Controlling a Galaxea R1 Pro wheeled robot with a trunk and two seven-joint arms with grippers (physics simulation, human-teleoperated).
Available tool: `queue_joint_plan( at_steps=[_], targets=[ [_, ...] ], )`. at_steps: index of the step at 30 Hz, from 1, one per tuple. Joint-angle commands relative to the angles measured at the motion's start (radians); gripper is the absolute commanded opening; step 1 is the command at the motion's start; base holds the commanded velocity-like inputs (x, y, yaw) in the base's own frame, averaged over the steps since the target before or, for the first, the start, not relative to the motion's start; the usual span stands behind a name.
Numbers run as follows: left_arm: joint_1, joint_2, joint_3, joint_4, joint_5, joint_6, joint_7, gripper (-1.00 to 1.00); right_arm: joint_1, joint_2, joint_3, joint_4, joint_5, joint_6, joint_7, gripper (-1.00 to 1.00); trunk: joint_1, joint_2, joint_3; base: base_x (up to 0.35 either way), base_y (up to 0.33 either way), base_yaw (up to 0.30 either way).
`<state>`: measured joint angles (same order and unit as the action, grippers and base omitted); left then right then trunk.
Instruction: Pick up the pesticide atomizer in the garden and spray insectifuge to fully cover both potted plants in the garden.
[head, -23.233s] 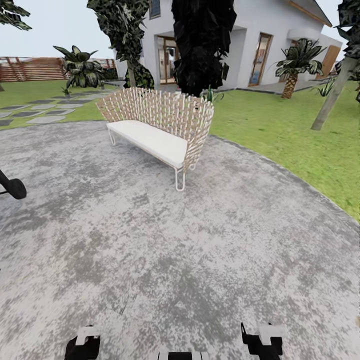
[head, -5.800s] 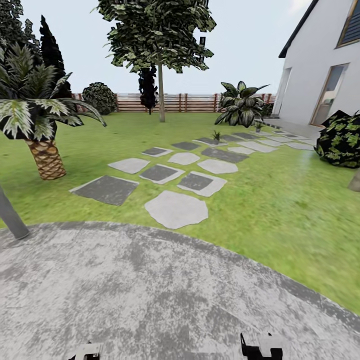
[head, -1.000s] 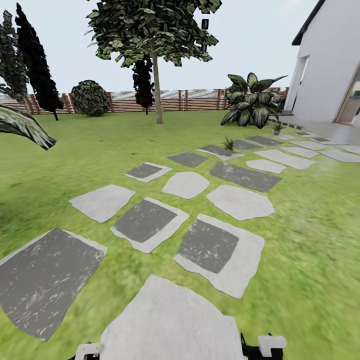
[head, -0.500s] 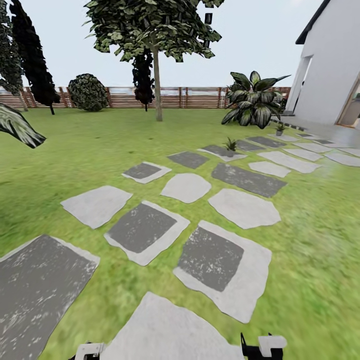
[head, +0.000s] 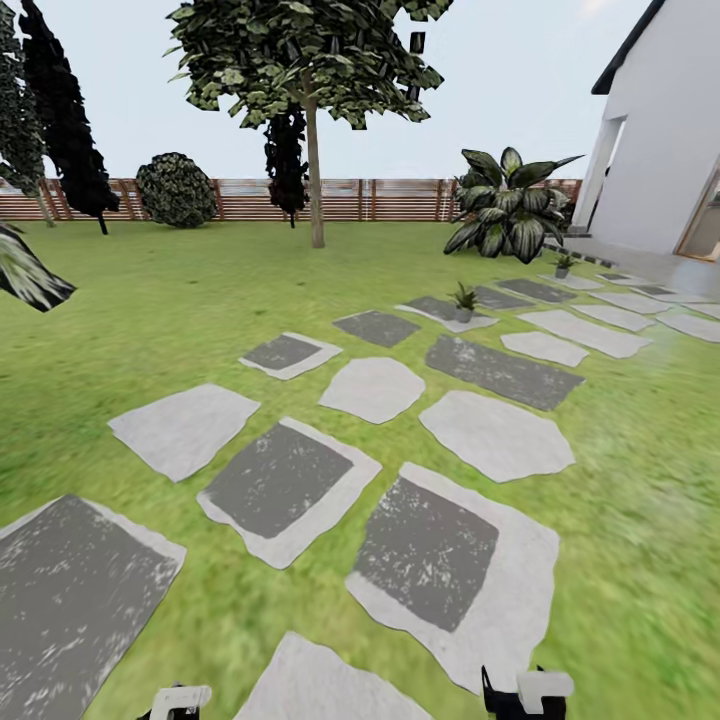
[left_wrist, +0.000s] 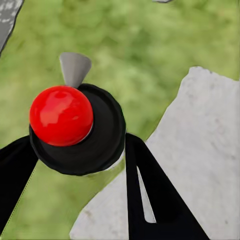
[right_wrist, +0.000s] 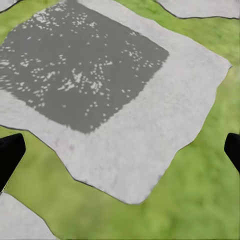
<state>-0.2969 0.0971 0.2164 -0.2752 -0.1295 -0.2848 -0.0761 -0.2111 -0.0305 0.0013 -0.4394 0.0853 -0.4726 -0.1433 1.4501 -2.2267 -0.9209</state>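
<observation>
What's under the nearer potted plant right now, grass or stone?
The nearer potted plant stands on a flat stepping stone, part dark, pale at the rim. Lawn surrounds the stone. The patch directly beneath the pot is covered.

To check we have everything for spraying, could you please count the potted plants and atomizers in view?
potted plants: 2, the nearer and the farther
atomizer: 1
Total: 3

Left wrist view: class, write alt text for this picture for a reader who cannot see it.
The left hand is shut on the pesticide atomizer, a black-capped bottle seen from above with a red knob and a grey cone nozzle. Below lie green lawn and a pale stepping stone.
</observation>
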Motion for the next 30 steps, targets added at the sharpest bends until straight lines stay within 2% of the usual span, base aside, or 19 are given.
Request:
queue_joint_plan(
  at_steps=[1,30],
  targets=[
    [-0.001,0.0,0.009,0.001,-0.01,-0.004,-0.005,-1.0,-0.001,0.0,0.0,0.001,0.009,-0.001,-0.007,1.0,0.0,0.0,-0.001,0.34,0.0,0.0],
    [-0.001,0.0,0.008,0.001,-0.011,-0.004,-0.005,-1.0,-0.001,0.0,0.0,0.001,0.008,-0.001,-0.007,1.0,0.0,0.0,-0.001,0.34,0.0,0.0]
  ],
)
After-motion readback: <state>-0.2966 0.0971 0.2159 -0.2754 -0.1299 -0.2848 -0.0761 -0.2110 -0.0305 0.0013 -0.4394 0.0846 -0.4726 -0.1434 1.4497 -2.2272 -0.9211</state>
